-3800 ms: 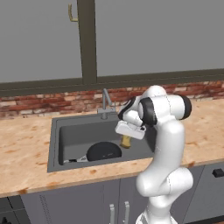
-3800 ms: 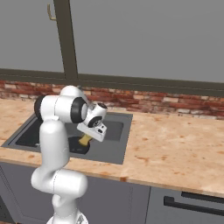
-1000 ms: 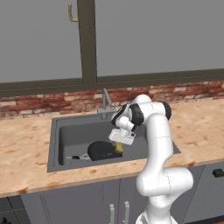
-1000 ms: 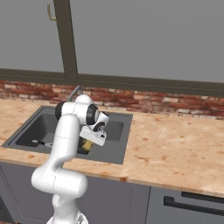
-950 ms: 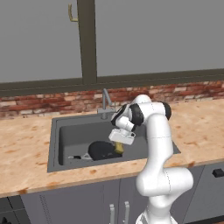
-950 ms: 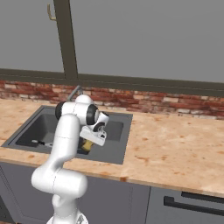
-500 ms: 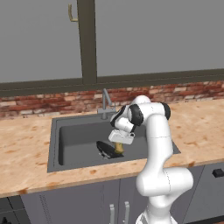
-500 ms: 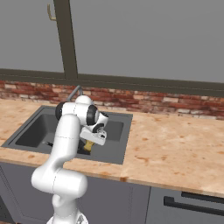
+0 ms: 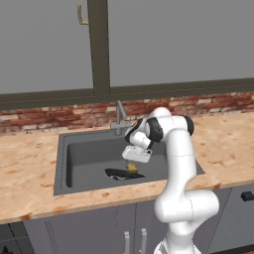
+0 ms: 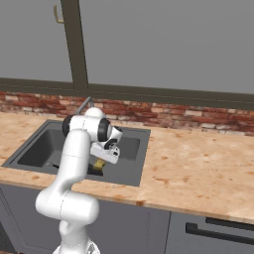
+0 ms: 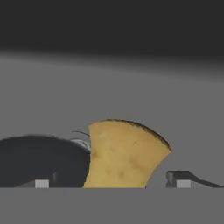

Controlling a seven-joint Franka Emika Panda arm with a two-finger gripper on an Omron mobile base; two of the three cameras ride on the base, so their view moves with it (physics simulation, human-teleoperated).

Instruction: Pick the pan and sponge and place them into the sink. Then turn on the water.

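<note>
The gripper is hanging low inside the sink, over the near right part of the basin. Compared with a second ago, its fingers are now standing wider apart: in the hand view the two finger tips are sitting well out to either side of the sponge, with clear grey gaps between each tip and the block. My reading is that the grip on the sponge is being let go, or has just been let go. The fingers are open and are holding nothing firmly that I can confirm.

The sponge is showing as a yellow-olive block directly under the hand in the left base view and in the right base view. It is sitting within the basin, just beside or partly over the right edge of the pan; whether it is touching the basin floor or the pan, I cannot tell. In the hand view the pan is lying just left of the sponge, dark and flat.

The pan is resting on the sink floor, near the front wall. The faucet is standing at the far rim, and no stream is running from it.

Assessment: both objects are now lying inside the sink, so the placing part appears complete or all but complete. The water is not yet on. The next step would call for lifting the hand clear of the basin and reaching to the faucet at the far rim.
</note>
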